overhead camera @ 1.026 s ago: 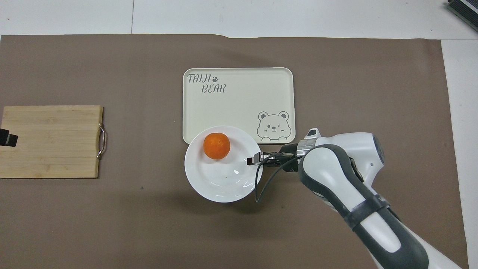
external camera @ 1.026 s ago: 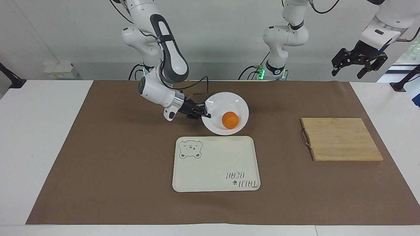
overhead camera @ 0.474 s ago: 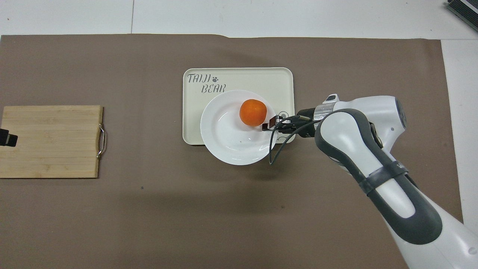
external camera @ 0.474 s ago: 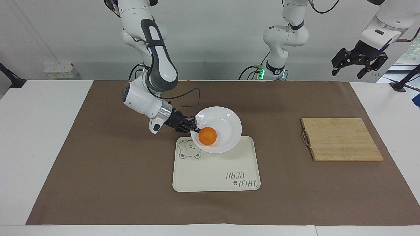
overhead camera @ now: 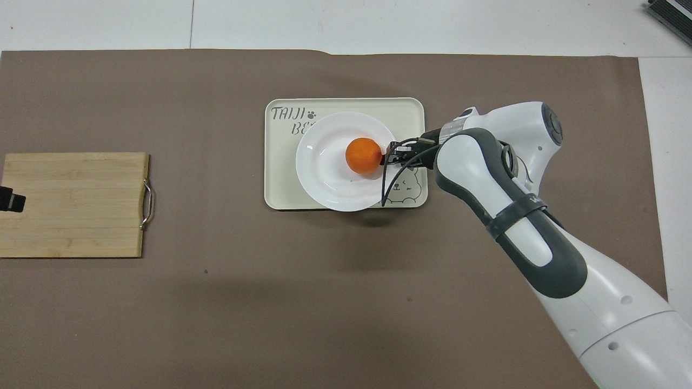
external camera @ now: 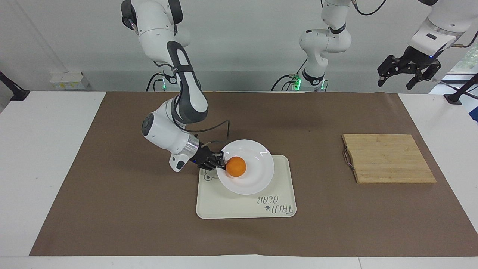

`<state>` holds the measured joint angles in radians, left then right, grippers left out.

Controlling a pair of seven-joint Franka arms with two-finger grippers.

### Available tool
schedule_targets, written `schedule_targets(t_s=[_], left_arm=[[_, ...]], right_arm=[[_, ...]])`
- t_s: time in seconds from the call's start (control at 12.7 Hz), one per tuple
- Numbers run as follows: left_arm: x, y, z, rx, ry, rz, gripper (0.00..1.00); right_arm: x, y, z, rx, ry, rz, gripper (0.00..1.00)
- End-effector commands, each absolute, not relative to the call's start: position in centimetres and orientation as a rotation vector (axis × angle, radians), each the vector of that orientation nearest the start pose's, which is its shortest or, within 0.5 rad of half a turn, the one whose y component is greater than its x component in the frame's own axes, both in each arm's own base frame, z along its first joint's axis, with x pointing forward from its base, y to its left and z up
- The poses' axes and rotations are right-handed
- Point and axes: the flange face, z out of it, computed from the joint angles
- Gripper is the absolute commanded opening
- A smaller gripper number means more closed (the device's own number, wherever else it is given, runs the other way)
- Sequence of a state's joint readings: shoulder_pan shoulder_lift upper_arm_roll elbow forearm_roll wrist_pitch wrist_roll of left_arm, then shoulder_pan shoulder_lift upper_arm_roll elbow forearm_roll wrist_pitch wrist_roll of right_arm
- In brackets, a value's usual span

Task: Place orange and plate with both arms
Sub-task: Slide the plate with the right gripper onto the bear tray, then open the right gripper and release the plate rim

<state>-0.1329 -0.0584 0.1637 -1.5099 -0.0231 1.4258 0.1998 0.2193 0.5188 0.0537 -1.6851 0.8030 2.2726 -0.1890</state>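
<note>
The white plate (external camera: pixel 257 172) carries the orange (external camera: pixel 236 166), which lies against the rim on the side where it is gripped. My right gripper (external camera: pixel 221 161) is shut on that rim, toward the right arm's end. It holds the plate low over the cream bear tray (external camera: pixel 239 209); I cannot tell whether plate and tray touch. In the overhead view the plate (overhead camera: pixel 324 162) covers the middle of the tray (overhead camera: pixel 281 189), with the orange (overhead camera: pixel 363 155) next to the right gripper (overhead camera: pixel 388 154). My left gripper (external camera: pixel 409 73) waits open, high over the left arm's end of the table.
A wooden cutting board (external camera: pixel 386 158) with a metal handle lies on the brown mat toward the left arm's end, and also shows in the overhead view (overhead camera: pixel 73 204). The right arm's forearm (overhead camera: pixel 519 227) reaches over the mat beside the tray.
My right gripper has carried the plate with the orange away from the robots, from the mat to over the tray. The orange has rolled toward the gripped rim. The left arm has not moved.
</note>
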Motion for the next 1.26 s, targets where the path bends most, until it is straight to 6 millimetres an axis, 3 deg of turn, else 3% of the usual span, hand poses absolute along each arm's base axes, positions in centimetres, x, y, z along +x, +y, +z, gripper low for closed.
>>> schedule_targets(t_s=[0.0, 0.32, 0.39, 0.47, 0.63, 0.79, 1.18], left_arm=[[51.6, 2.0, 67.4, -3.152, 0.274, 0.048, 1.00], [51.6, 2.0, 67.4, -3.152, 0.274, 0.046, 1.00], [51.6, 2.0, 67.4, -3.152, 0.274, 0.046, 1.00], [51.6, 2.0, 67.4, -3.152, 0.274, 0.046, 1.00], [51.6, 2.0, 67.4, -3.152, 0.274, 0.046, 1.00], [51.6, 2.0, 67.4, -3.152, 0.274, 0.046, 1.00], [51.6, 2.0, 67.4, -3.152, 0.274, 0.048, 1.00]], right_arm=[[68.4, 20.7, 29.1, -2.513, 0.098, -0.098, 0.00], [68.7, 20.9, 29.0, -2.527, 0.085, -0.153, 0.00], [68.6, 20.9, 28.8, -2.530, 0.087, -0.150, 0.80], [68.6, 20.8, 28.7, -2.528, 0.092, -0.149, 1.00], [68.7, 19.9, 29.2, -2.529, 0.109, -0.153, 1.00], [68.7, 18.7, 31.2, -2.536, 0.102, -0.176, 1.00], [70.1, 13.9, 34.0, -2.737, -0.068, -0.285, 1.00]])
